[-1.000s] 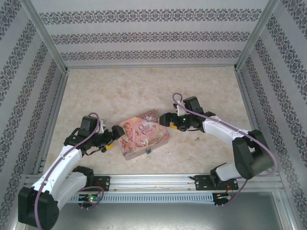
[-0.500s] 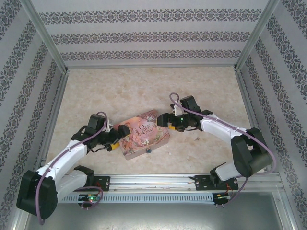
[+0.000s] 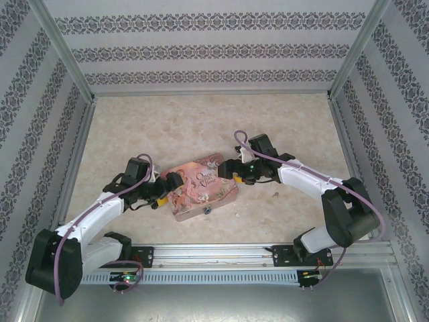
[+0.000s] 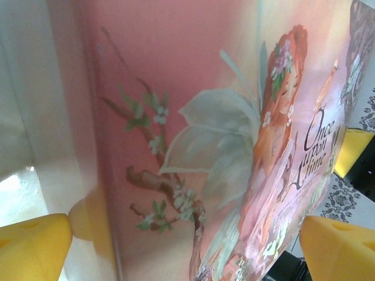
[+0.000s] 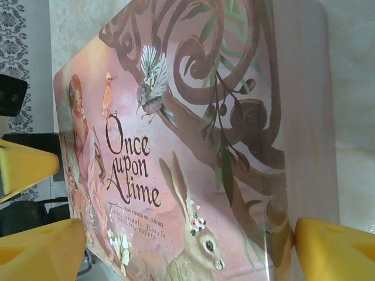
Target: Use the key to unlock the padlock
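Note:
The pink illustrated tin (image 3: 201, 187) lies between my two arms. The tiny blue padlock (image 3: 208, 210) hangs on the tin's near side; neither wrist view shows it. The key (image 3: 275, 195) is a small grey speck on the table to the right of the tin. My left gripper (image 3: 165, 190) is open at the tin's left end, and in the left wrist view the tin (image 4: 193, 134) fills the gap between its yellow fingers (image 4: 35, 246). My right gripper (image 3: 233, 172) is open at the tin's far right edge, the tin lid (image 5: 187, 146) lying between its fingers (image 5: 334, 246).
Patterned walls (image 3: 214, 50) with metal posts enclose the marbled table (image 3: 201, 127) on three sides. A metal rail (image 3: 214, 253) carrying both arm bases runs along the near edge. The left gripper's yellow finger (image 5: 23, 167) shows in the right wrist view.
My left gripper has moved right, up to the tin's left end. My right gripper has shifted slightly left against the tin's far right edge. The tin has hardly moved.

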### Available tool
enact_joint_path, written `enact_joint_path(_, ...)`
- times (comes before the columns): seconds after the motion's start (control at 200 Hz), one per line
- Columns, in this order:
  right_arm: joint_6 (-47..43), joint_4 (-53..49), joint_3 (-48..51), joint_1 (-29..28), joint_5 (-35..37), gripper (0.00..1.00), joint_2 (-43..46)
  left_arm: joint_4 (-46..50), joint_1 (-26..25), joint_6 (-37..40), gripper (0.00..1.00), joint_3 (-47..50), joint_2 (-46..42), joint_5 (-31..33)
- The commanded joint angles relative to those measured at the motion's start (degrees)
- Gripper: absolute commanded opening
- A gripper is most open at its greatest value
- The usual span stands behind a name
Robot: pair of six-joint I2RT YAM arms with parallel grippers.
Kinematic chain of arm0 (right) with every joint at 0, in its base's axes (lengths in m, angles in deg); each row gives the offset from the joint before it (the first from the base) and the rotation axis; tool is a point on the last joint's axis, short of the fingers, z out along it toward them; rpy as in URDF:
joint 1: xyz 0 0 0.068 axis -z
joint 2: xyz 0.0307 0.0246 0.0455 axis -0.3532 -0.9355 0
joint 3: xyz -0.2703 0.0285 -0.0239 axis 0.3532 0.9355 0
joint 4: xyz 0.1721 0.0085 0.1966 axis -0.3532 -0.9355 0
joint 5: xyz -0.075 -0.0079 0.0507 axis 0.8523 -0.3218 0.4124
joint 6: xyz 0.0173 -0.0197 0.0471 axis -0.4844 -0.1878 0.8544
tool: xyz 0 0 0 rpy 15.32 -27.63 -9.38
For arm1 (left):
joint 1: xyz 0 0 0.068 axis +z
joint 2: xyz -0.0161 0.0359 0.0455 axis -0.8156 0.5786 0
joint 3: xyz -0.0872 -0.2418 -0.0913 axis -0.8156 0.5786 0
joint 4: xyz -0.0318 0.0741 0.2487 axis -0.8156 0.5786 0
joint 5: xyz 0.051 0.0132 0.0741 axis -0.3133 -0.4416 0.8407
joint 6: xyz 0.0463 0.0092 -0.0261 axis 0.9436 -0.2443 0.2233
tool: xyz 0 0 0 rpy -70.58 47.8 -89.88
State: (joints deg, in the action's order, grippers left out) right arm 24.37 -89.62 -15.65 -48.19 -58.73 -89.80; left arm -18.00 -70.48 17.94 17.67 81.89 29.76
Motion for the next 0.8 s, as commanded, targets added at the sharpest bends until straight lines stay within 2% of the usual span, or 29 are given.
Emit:
enact_joint_path(0.0, 1.27, 0.36, -2.1, -0.62, -2.45, 0.9, -0.54, -6.58, -1.09, 0.79, 0.99, -3.93, 2.39, -0.18)
enact_joint_path(0.34, 2.89, 2.53, -2.73, -0.53, 1.69, 0.9, -0.7, -11.32, -1.43, 4.03, 0.99, -12.89, 15.32, -0.59)
enact_joint_path(0.794, 5.59, 6.59, -3.73, 2.21, 8.77, 0.89, -1.77, -11.78, -1.63, 9.49, 0.99, -27.84, 31.89, -3.02)
